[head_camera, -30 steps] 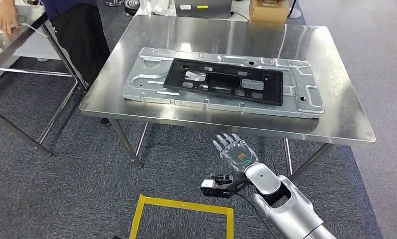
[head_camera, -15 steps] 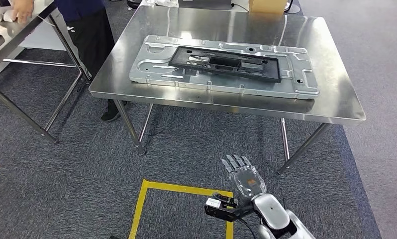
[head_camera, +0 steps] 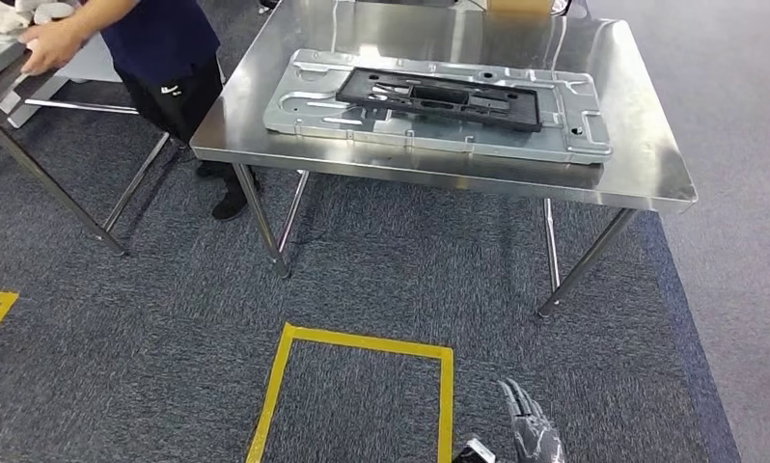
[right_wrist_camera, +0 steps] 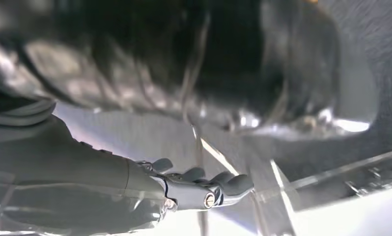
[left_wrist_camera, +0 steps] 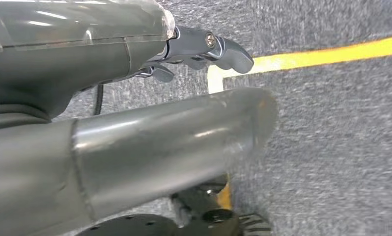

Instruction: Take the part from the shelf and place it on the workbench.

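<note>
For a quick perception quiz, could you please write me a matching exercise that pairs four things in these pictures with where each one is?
Things:
1. black part
2. silver metal panel
3. yellow tape square
4. right hand

Places:
A. on the grey carpet, in front of the table
B. lying on the silver panel
C. low by the head view's bottom edge, holding nothing
D. flat on the steel workbench

Pairs: 1-B, 2-D, 3-A, 4-C
</note>
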Controlling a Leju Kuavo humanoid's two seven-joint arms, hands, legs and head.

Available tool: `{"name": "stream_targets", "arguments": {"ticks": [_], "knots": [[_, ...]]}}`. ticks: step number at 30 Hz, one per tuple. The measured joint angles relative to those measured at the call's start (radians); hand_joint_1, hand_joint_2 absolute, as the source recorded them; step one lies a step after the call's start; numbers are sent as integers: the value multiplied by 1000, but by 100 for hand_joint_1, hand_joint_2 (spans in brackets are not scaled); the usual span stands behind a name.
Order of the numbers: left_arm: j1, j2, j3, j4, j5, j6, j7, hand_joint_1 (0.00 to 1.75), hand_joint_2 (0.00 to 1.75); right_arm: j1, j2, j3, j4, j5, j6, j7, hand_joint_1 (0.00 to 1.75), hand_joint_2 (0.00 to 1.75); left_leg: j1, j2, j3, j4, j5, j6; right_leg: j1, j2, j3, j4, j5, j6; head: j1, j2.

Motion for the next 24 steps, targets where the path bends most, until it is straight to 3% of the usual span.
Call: {"name": "stream_targets", "arguments": {"ticks": [2, 3, 6, 7, 8, 9, 11, 13, 15, 17, 18, 20, 22, 23, 24], "knots": [[6, -4, 4, 0, 6, 11, -3, 0, 0, 14, 59, -164, 82, -24, 64, -116, 0, 0, 1, 4, -5, -8, 11, 19, -3, 4, -4, 5, 2, 12, 0, 0], [8, -6, 4, 0, 6, 15, -2, 0, 0, 13, 87, -253, 137, -17, 97, -149, 0, 0, 2, 6, -10, -11, 19, 28, -5, 8, -13, 25, -18, 16, 0, 0], [15, -7, 4, 0, 7, 22, 0, 0, 0, -13, 147, -512, 355, 53, 151, -139, 0, 0, 0, 2, -35, -11, 41, 42, -8, 15, -72, 195, -138, 25, 1, 0], [18, -7, 4, 0, 8, 24, 1, 0, 0, -24, 161, -589, 432, 75, 163, -117, 0, 0, -1, -2, -43, -10, 47, 41, -9, 16, -86, 248, -166, 26, 1, 0], [21, -7, 4, 0, 9, 27, 2, 0, 0, -35, 171, -657, 503, 90, 173, -94, 0, 0, -3, -7, -51, -8, 52, 40, -10, 17, -84, 270, -173, 26, 1, 0], [23, -7, 4, 0, 10, 30, 4, 0, 0, -48, 181, -722, 572, 97, 185, -63, 0, 0, -3, -12, -56, -5, 55, 38, -10, 19, -61, 250, -160, 24, 1, 0], [23, -8, 4, 0, 11, 39, 9, 0, 0, -79, 200, -839, 691, 97, 209, 11, 0, 0, -3, -23, -62, 1, 59, 34, -10, 41, 27, 120, -110, 15, 1, 0], [18, -11, 4, 1, 5, 52, 24, 0, 0, -111, 218, -940, 786, 89, 223, 91, 0, 0, -5, -31, -73, 10, 60, 27, -10, 72, 93, 7, -85, 6, 0, 0], [13, -16, 3, 2, -3, 64, 42, 0, 0, -138, 231, -1018, 855, 85, 225, 141, 0, 0, -4, -43, -83, 14, 63, 15, -7, 75, 105, -18, -85, 1, 0, 0], [11, -20, 3, 6, -6, 68, 51, 0, 0, -161, 241, -1069, 903, 85, 228, 158, 0, 0, -4, -50, -87, 18, 60, 4, -9, 58, 106, -25, -80, -8, 0, 0], [11, -22, 2, 8, -6, 68, 53, 0, 0, -170, 245, -1089, 921, 85, 229, 162, 0, 0, -4, -44, -96, 38, 46, 0, -12, 47, 108, -31, -77, -15, 0, 0], [10, -24, 2, 10, -4, 65, 53, 0, 0, -182, 250, -1120, 948, 85, 234, 163, 0, 0, -1, -21, -143, 137, -14, -9, -14, 23, 108, -38, -73, -25, -1, 0], [9, -26, 2, 12, -2, 57, 53, 0, 0, -191, 250, -1145, 965, 88, 240, 149, 0, 0, 5, -10, -206, 267, -69, -18, -12, -1, 104, -36, -74, -28, -1, 0], [10, -26, 2, 14, 1, 53, 53, 0, 0, -195, 250, -1156, 971, 92, 244, 136, 0, 0, 7, -6, -222, 301, -74, -22, -12, -13, 103, -34, -74, -27, -1, 0], [12, -26, 2, 17, 3, 51, 53, 0, 0, -199, 250, -1166, 976, 96, 247, 122, 0, 0, 10, -2, -219, 296, -58, -25, -12, -23, 102, -32, -75, -27, -1, 0]]}}
